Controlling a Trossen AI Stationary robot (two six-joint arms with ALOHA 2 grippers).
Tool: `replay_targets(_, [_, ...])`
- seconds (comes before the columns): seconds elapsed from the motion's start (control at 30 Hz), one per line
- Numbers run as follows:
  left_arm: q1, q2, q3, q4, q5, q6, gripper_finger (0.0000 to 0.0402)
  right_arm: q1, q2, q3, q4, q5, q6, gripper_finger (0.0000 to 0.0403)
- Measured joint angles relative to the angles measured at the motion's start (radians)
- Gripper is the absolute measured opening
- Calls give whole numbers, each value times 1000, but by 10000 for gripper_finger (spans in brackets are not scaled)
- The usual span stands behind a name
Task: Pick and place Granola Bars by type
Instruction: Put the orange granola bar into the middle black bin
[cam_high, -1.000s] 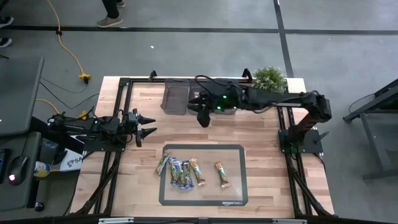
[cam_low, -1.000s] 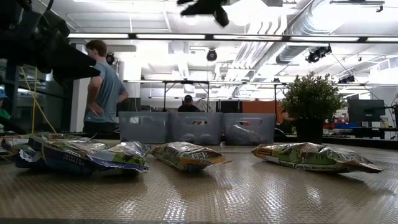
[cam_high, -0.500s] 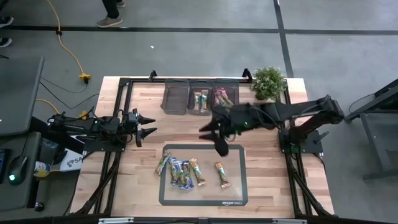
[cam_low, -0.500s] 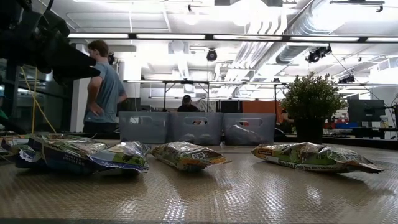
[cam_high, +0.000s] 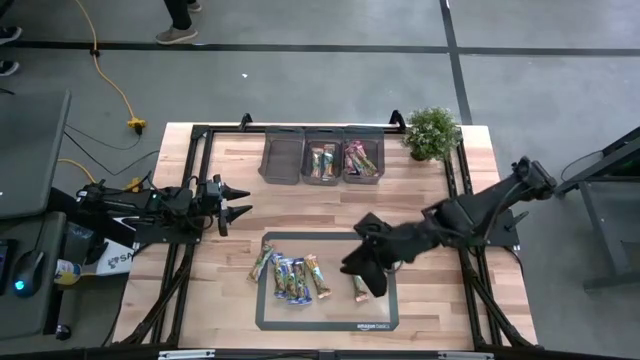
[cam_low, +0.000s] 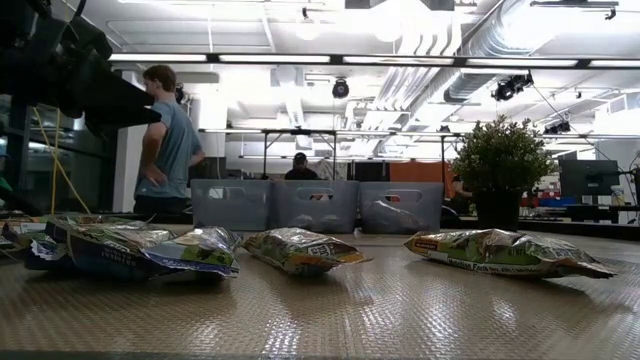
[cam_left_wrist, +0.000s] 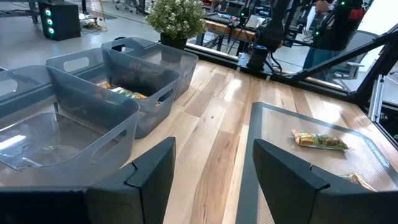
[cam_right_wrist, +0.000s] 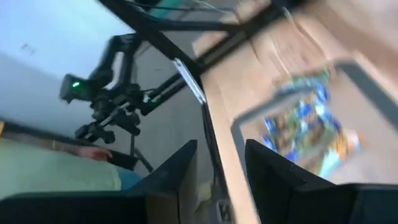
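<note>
- Right end effector (cam_high: 372, 283) hung over the dark mat's (cam_high: 300, 312) right side, above an orange-tan wrapped granola bar (cam_high: 358, 288); fingers parted, nothing between them.
- Left end effector (cam_high: 238, 200) waited at the wooden counter's (cam_high: 220, 290) left, fingers spread, empty.
- Shiny wrapped granola bars (cam_high: 290, 277) clustered on the mat; others lay in two of the grey plastic bins (cam_high: 283, 160).

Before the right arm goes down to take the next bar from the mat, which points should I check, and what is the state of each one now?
1. Right gripper over the single bar on the mat: ok.
2. Right fingers apart with nothing between: ok.
3. Bar flat and apart from the cluster of bars: ok.
4. Left gripper open, waiting off the mat at the table's left: ok.
5. Three bins at the far edge reachable: ok.
6. Bar's type: cannot tell.
</note>
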Motion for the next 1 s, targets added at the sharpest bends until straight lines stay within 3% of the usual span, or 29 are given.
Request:
replay_targets(0.17, [0, 0, 0, 0, 0, 0, 211, 65, 14, 0, -158, 64, 324, 117])
replay_targets(0.3, [0, 0, 0, 0, 0, 0, 211, 94, 43, 0, -235, 67, 483, 117])
replay_targets(0.8, [0, 0, 0, 0, 0, 0, 211, 94, 248, 0, -301, -88, 682, 117])
replay_targets(1.0, [0, 0, 0, 0, 0, 0, 211, 66, 336, 0, -340, -105, 700, 101])
